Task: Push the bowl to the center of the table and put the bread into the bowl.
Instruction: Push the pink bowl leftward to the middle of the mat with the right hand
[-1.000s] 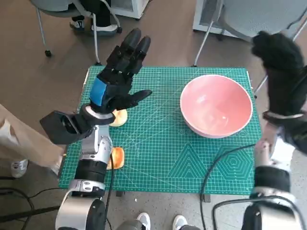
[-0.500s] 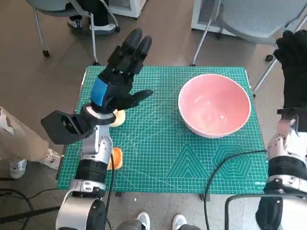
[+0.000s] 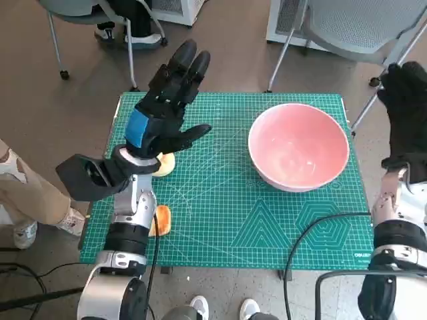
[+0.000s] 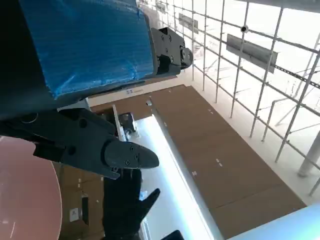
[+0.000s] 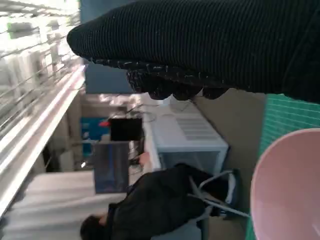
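Left hand [image 3: 163, 113] open, hiding part of bread [image 3: 165, 164]; right hand [image 3: 405, 113] empty, unclear.

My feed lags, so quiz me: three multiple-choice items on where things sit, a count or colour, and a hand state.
1. Where is the bowl?
A. right part of the mat
B. mat's left edge
C. on the floor

2. How many bread pieces show?
A. none
B. two
C. four

3. The left hand is:
A. gripping bread
B. pressing the bowl
C. raised, holding nothing

Answers:
1 A, it sits on the green mat near the right hand.
2 B, bread and bread lie by the left arm.
3 C, its fingers are spread above the mat.
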Robot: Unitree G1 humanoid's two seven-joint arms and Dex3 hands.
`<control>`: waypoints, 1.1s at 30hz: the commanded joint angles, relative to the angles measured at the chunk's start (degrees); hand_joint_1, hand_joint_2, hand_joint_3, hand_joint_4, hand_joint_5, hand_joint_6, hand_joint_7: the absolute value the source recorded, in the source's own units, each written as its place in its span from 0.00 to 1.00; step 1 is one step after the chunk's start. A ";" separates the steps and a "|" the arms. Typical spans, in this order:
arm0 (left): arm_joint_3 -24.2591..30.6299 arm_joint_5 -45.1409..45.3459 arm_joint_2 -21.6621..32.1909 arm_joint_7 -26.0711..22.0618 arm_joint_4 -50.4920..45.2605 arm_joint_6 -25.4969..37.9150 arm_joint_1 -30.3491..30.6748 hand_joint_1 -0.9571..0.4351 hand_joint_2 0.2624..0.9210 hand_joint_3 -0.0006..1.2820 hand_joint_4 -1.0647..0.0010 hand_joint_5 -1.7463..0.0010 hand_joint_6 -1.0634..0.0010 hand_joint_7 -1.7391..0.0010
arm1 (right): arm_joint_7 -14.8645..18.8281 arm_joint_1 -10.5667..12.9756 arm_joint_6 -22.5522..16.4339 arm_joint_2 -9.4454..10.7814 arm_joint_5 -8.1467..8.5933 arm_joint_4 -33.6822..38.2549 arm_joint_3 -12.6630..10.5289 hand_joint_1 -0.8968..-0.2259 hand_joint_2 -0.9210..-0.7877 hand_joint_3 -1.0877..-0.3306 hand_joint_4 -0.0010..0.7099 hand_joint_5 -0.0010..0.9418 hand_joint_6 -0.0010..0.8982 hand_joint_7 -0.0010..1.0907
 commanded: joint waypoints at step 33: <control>0.20 -0.40 1.51 0.32 -4.72 3.47 2.26 0.59 1.00 0.19 0.96 1.00 0.82 1.00 | -5.20 6.01 11.90 2.08 -0.52 2.79 -4.13 0.42 0.00 0.42 0.29 0.00 0.30 0.13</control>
